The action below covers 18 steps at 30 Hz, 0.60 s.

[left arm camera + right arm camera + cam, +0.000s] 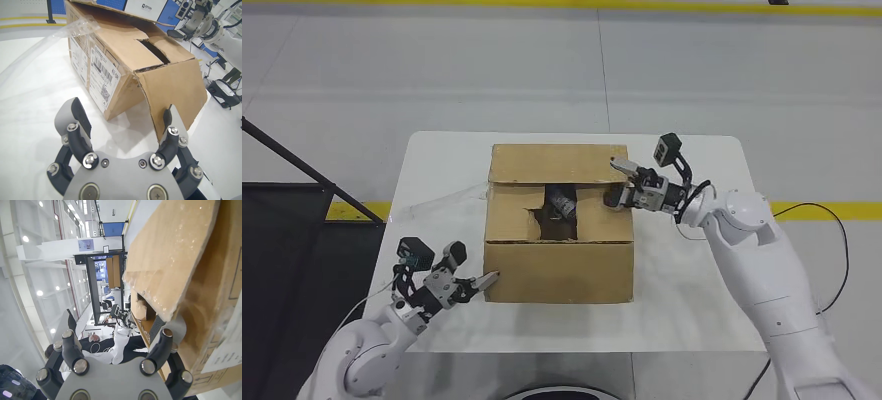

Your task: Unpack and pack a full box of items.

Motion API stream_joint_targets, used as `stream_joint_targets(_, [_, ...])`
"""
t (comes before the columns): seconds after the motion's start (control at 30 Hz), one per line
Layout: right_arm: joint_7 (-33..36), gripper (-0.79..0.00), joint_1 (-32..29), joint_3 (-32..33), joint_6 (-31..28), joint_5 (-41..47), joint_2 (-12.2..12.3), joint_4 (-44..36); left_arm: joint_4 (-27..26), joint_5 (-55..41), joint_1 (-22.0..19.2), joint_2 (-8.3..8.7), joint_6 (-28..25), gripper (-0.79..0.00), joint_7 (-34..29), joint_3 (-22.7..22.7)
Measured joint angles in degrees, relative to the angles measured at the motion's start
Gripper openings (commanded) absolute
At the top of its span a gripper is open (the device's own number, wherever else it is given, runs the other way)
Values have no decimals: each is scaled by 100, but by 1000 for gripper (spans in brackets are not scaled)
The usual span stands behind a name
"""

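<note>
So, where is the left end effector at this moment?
In the top view the left end effector sits open at the near left corner of the cardboard box, above the white table, one finger against the box's hanging flap.

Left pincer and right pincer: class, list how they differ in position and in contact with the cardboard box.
The left pincer sits low by the near corner of the cardboard box; the right pincer is up at its top edge. The left pincer's fingertip touches a hanging side flap; the right pincer's finger lies under a top flap. Both are open.
</note>
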Motion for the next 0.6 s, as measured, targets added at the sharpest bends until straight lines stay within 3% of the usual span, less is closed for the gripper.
stream_joint_targets(0.6, [-1026, 0, 823, -188, -325, -83, -207, 510, 52, 19, 117, 8, 62, 0, 251, 79])
